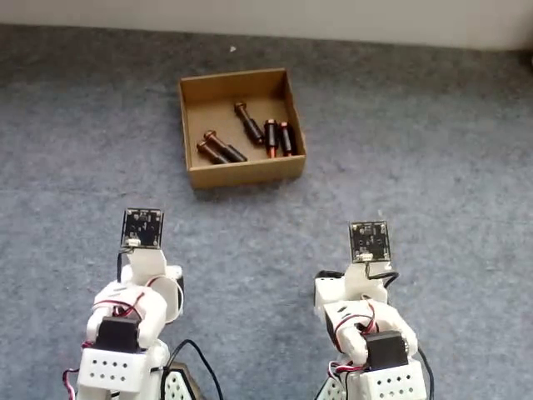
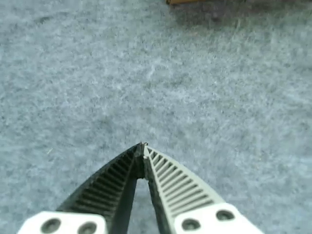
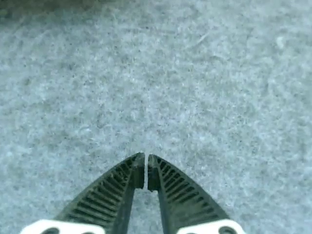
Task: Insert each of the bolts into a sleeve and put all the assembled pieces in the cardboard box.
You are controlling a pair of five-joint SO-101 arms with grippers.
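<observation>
The cardboard box (image 1: 240, 171) sits at the back centre of the grey carpet in the high view. Inside it lie several bolts in dark sleeves (image 1: 248, 123), some with orange ends (image 1: 271, 137). Both arms are folded back near the front edge, well short of the box. My left gripper (image 2: 142, 148) is shut with nothing in it, hanging over bare carpet. My right gripper (image 3: 146, 158) is also shut and empty above bare carpet. A corner of the box (image 2: 183, 1) shows at the edge of the left wrist view.
Grey carpet (image 1: 416, 150) covers the whole work surface. A pale wall strip (image 1: 333, 17) runs along the back. The left arm base (image 1: 125, 342) and right arm base (image 1: 371, 342) stand at the front.
</observation>
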